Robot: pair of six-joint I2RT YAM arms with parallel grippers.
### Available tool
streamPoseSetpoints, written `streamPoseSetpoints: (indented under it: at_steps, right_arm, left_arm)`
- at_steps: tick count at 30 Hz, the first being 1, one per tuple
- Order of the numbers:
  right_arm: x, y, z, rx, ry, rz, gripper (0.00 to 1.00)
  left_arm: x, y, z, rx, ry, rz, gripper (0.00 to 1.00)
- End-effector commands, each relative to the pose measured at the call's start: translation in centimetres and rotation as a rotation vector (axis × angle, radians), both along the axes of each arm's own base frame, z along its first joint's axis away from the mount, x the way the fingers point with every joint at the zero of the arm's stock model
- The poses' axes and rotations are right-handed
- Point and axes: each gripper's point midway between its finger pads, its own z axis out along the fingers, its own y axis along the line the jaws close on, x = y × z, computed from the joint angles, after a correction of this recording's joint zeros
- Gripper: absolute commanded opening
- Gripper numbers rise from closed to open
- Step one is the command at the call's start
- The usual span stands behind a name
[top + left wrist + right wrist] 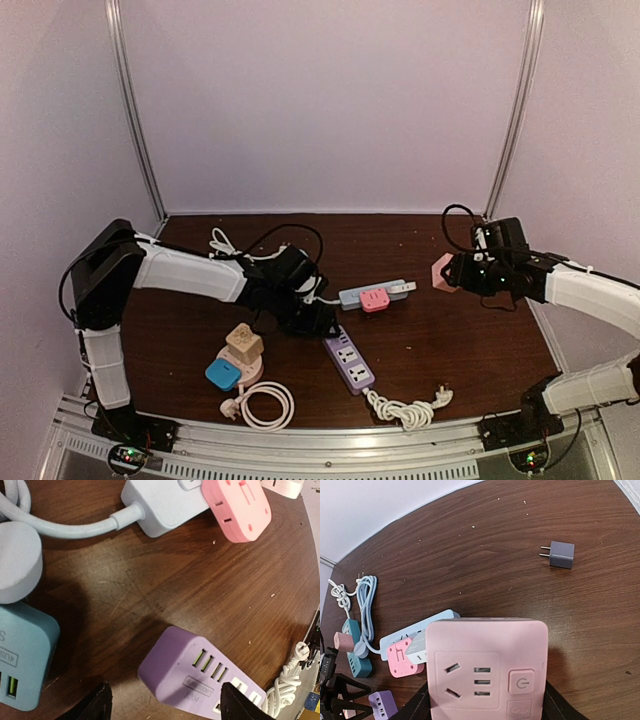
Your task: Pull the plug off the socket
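The plug [561, 554] is recorded lying on the table [470, 550], upper right of the right wrist view, well apart from the pink cube socket [487, 667]. Its long axis runs across the frame, with two prongs pointed left. It is a small grey-violet block and cannot be made out from overhead. The socket is clamped in the right gripper [485, 707], its fingers largely hidden. The left gripper [165, 700] is spread wide, nothing held, over a purple power strip [200, 675].

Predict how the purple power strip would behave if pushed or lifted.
The purple power strip looks like a rigid block lying flat, so it would probably slide, not roll or tip. Its bundled white cord looks floppy and would likely drag or dangle behind. The smooth casing may slip in a grip.
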Motion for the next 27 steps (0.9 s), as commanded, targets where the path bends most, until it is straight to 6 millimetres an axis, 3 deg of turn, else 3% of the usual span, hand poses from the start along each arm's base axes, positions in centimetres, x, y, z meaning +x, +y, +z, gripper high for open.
streamPoseSetpoints:
  at_steps: [1,8,18,25,27]
  right_arm:
    - [1.2,-0.5,-0.2,0.081,-0.024,-0.024,0.4]
    - [1.8,-1.5,-2.1,0.184,0.011,-0.05,0.42]
    - [2.5,-2.0,-4.8,0.346,0.058,-0.066,0.42]
    - [1.5,-3.0,-6.8,0.371,0.104,-0.105,0.54]
    - [1.2,-3.3,-7.2,0.362,0.119,-0.113,0.61]
  left_arm:
    - [0.6,-0.3,3.8,-0.017,-0.092,-0.049,0.76]
    - [0.8,-1.0,7.7,-0.065,-0.135,-0.072,0.76]
    - [0.5,-1.6,9.9,-0.117,-0.148,-0.107,0.77]
    - [1.3,-2.4,12.3,-0.154,-0.193,-0.096,0.77]
    - [1.6,-2.5,13.1,-0.167,-0.203,-0.089,0.77]
